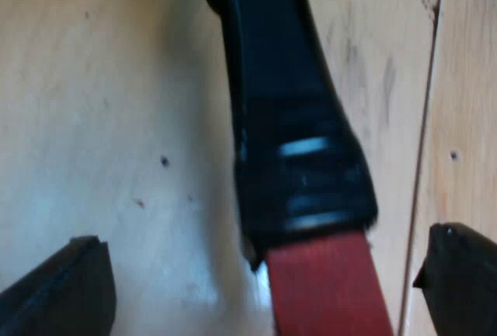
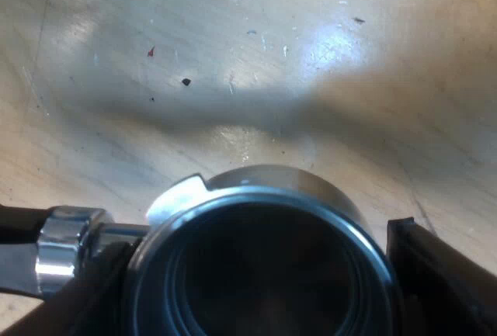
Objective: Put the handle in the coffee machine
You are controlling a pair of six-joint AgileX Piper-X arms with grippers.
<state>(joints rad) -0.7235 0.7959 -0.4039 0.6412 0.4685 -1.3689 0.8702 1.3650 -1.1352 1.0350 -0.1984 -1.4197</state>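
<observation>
Left gripper (image 1: 264, 282): jaws stand wide open, one on either side of the handle (image 1: 283, 103), clear of it; its red end (image 1: 326, 289) lies between them above the wooden desk (image 1: 116, 80).

Right gripper (image 2: 256, 285): jaws flank the metal holder (image 2: 264, 266) basket and appear closed on it.

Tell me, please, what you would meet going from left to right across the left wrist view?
A black finger → the holder's dark handle, ending in red → the other black finger.
</observation>
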